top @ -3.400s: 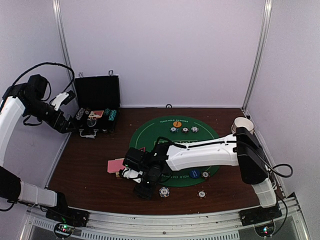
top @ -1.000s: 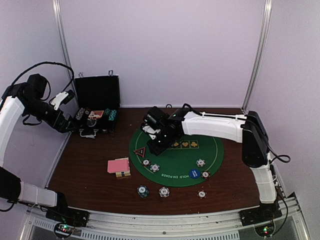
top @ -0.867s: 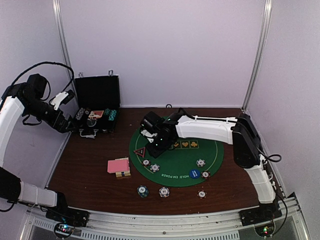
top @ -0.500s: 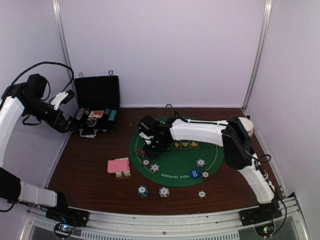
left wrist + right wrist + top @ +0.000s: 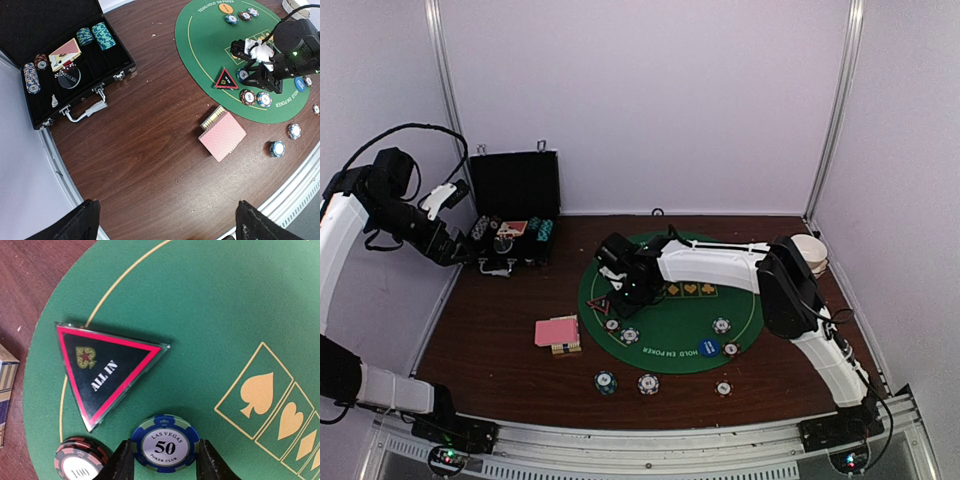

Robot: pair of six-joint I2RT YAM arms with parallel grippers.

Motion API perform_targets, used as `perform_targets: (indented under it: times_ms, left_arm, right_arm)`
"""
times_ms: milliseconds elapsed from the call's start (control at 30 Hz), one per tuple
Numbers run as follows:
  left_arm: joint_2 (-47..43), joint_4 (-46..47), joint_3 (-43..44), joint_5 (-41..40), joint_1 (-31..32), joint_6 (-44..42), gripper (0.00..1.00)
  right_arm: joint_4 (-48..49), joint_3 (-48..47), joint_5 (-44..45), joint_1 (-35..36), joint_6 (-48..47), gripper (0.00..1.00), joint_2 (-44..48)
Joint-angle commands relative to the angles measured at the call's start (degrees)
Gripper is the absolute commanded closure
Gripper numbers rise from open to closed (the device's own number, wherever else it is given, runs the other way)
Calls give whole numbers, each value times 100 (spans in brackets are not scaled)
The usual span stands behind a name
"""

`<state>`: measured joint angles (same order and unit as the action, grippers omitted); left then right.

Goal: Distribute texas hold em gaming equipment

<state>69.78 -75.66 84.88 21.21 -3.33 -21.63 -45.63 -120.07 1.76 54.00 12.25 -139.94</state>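
Note:
My right gripper (image 5: 165, 461) is shut on a blue "50" poker chip (image 5: 165, 446), one finger on each side of its rim. It is low over the left part of the green mat (image 5: 685, 310), just beside the black-red triangle marker (image 5: 102, 372); I cannot tell whether the chip touches the felt. A red "100" chip (image 5: 80, 460) lies to its left. From above, the right gripper (image 5: 625, 285) is to the right of the triangle marker (image 5: 599, 303). The pink-backed cards (image 5: 556, 332) lie left of the mat. My left gripper (image 5: 167, 225) hangs open, high at the far left.
The open black case (image 5: 515, 215) with chips and cards stands at the back left. More chips lie on the mat (image 5: 630, 335) and near the front edge (image 5: 606, 381), (image 5: 648, 383), (image 5: 723, 388). A blue disc (image 5: 709, 347) sits front right. A white cup (image 5: 808, 248) is at the right.
The right gripper has left the table's front edge for the mat's left side; in the last second it shifted slightly while its forearm swung left. The left arm has not moved.

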Motion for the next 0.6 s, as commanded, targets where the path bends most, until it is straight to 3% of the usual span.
perform_targets:
  times_ms: [0, 133, 400, 567]
  left_arm:
    - [-25, -27, 83, 23, -34, -86, 2]
    - [-16, -19, 90, 12, -36, -85, 2]
    - [-64, -26, 81, -42, -36, -112, 2]
    - [-91, -13, 80, -30, -36, -127, 3]
  right_arm:
    - [-51, -183, 86, -47, 67, 53, -20]
    - [-77, -260, 79, -47, 27, 37, 149]
    - [-116, -174, 75, 64, -58, 36, 849]
    - [-52, 490, 97, 507, -315, 29, 1605]
